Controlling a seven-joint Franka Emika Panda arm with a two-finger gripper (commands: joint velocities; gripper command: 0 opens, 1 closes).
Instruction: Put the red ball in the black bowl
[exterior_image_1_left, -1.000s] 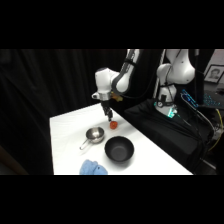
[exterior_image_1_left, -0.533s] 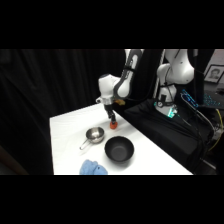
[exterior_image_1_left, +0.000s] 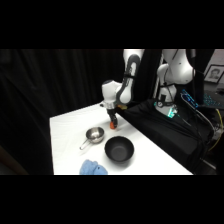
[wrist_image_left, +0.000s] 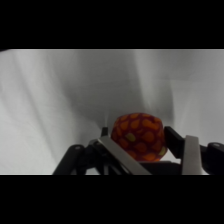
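Observation:
The red ball (wrist_image_left: 137, 136), red-orange with yellow spots, sits between my gripper's (wrist_image_left: 156, 150) two fingers, which press against its sides low over the white table. In the side view the gripper (exterior_image_1_left: 113, 121) is down at the table's far middle, and the red ball (exterior_image_1_left: 114, 125) shows as a red spot at its tip. The black bowl (exterior_image_1_left: 119, 149) stands in front of it, nearer the camera, with nothing visible inside.
A small shiny steel cup (exterior_image_1_left: 94, 134) with a handle stands left of the black bowl. A blue cloth (exterior_image_1_left: 93, 168) lies at the table's front edge. Black-draped equipment borders the table (exterior_image_1_left: 67, 135) on the right.
The arm has come down and slightly toward the camera, bringing the gripper from above the ball to table height around it.

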